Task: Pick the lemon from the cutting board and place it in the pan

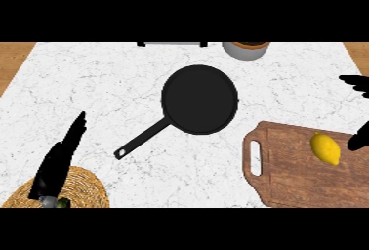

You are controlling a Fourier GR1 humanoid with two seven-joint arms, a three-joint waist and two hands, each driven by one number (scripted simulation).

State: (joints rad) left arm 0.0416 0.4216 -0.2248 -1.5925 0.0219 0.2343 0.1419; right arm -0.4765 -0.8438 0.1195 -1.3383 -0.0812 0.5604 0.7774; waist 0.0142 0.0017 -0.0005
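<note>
Woven and round, a straw mat [79, 188] sits at the near left corner of the marble worktop [86, 83], where the left hand [61, 158] rests above it with fingers straight and pressed together. On the wooden cutting board [296, 171] at the near right lies the lemon [326, 148], untouched; the right hand [358, 85] hovers at the right edge, fingers spread, holding nothing. At centre, the black pan [199, 99] stands apart from the board, its handle angled toward the mat.
</note>
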